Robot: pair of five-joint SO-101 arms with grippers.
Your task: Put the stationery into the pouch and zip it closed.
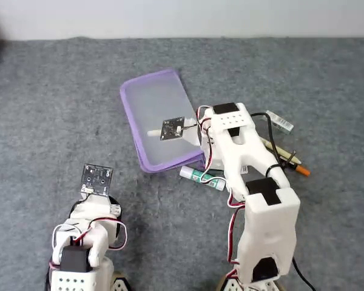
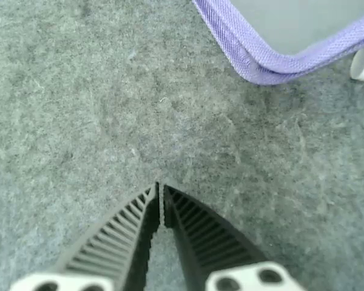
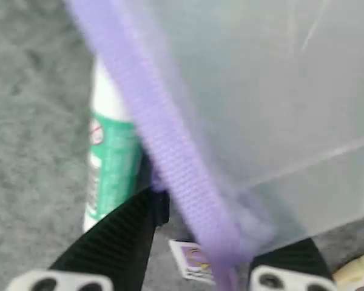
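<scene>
Both arms are built from chunky white plastic shells, with blocky black motors set in at the joints. Along the right arm (image 1: 264,212), thin red, black and white wires loop from segment to segment, and the left arm (image 1: 88,242) trails the same wiring in loose curls. A small square circuit board sits out on each wrist, one on the left (image 1: 97,179) and one on the right (image 1: 172,128). The left gripper (image 2: 161,193) has black fingers (image 2: 197,227) with ribbed faces and saw-toothed inner edges, fixed to white brackets with round screw holes.
</scene>
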